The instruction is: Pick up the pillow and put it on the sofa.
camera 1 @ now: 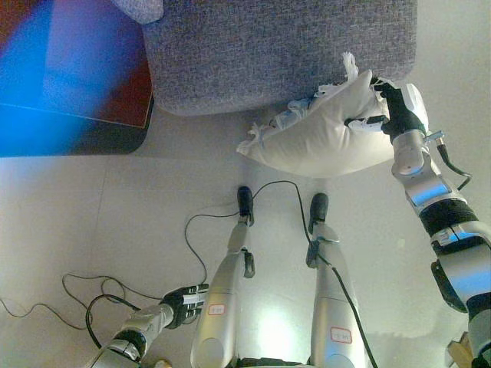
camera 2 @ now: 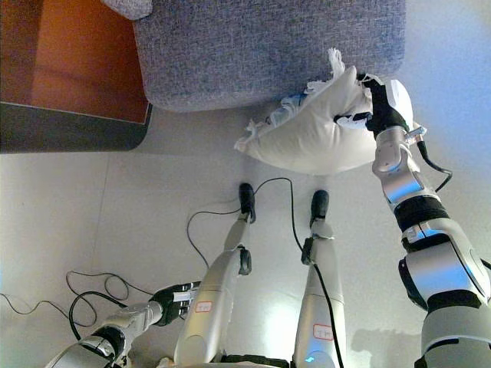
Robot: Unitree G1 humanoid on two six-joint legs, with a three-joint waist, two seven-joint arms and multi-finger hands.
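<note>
A white pillow [camera 1: 326, 134] with frilled edges rests on the floor at the front edge of the grey sofa [camera 1: 276, 50]. My right hand [camera 1: 393, 109] is open around its right end, fingers spread. The pillow's far corner overlaps the sofa's seat edge; its left end rests on the floor. My left hand [camera 1: 184, 301] hangs low at the lower left, near the floor, fingers relaxed and empty.
A dark low table with a reddish-brown top [camera 2: 73, 69] stands left of the sofa. A grey cushion corner [camera 2: 126, 8] shows on the sofa's top left. Light tiled floor [camera 1: 100, 222] lies in front of the sofa.
</note>
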